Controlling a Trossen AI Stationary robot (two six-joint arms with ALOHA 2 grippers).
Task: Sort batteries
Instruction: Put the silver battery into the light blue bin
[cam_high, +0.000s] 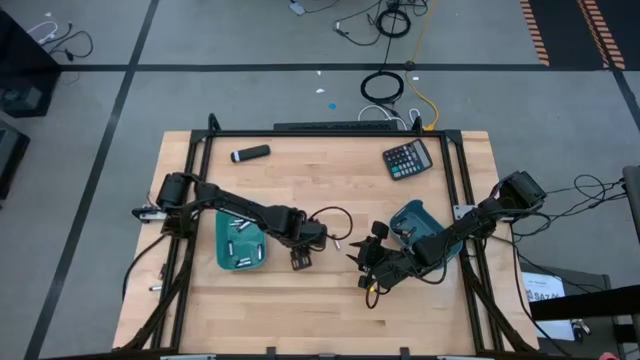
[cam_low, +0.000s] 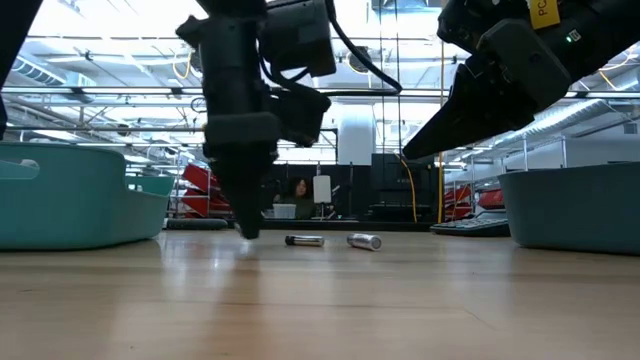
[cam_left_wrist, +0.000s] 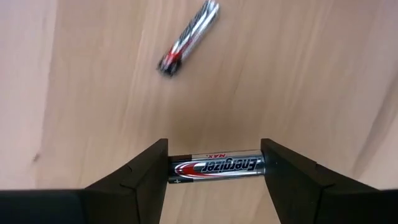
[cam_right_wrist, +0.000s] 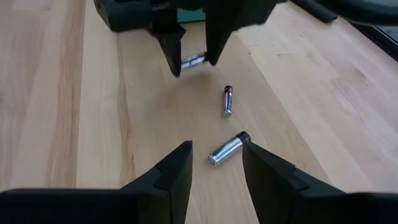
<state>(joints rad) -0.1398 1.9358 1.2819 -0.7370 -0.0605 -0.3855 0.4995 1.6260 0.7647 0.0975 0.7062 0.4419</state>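
Observation:
My left gripper (cam_high: 300, 259) stands near the table's middle, right of the left teal bin (cam_high: 222, 262), fingers pointing down, shut on a silver-and-black battery (cam_left_wrist: 216, 167). My right gripper (cam_high: 363, 262) is open, just left of the right teal bin (cam_high: 405, 213). In its wrist view a loose battery (cam_right_wrist: 226, 149) lies on its side on the table just beyond its fingertips (cam_right_wrist: 214, 148), untouched. A second loose battery (cam_right_wrist: 228, 101) lies on the wood between the two grippers. Several batteries (cam_high: 240, 245) lie in the left bin. My left gripper pinches the battery by its two ends (cam_left_wrist: 173, 169), one finger on each end, so the battery spans the gap lengthwise. The fingers (cam_low: 247, 215) come from above, pointing down. The battery sits level a little above the fingertips; I cannot tell whether it is clear of the table.
A black calculator (cam_high: 408, 158) lies at the far right and a black-and-grey marker-like cylinder (cam_high: 250, 153) at the far left. A dark cable (cam_high: 335, 215) loops over the table's middle. Bare wood stretches along the near edge.

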